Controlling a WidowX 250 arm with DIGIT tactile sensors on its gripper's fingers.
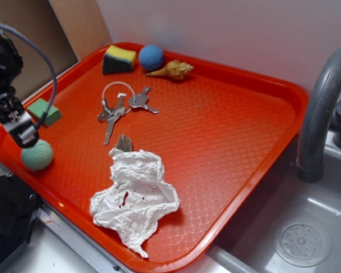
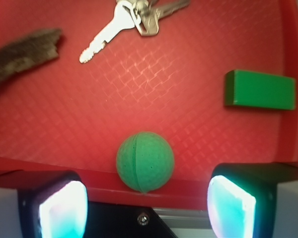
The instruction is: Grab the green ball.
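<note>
A: Claw (image 2: pixel 146 203) pads (image 2: pixel 59 208) spread wide, nothing between them.
B: Green ball (image 2: pixel 145 161)?
A: On red tray (image 2: pixel 164 109) by its near rim, just ahead of claw. Green block (image 2: pixel 260 89) nearby.

Black arm (image 1: pixel 3 62), grey cable (image 1: pixel 42 62), claw (image 2: pixel 148 208) pads (image 2: pixel 63 210) glowing cyan-white.
</note>
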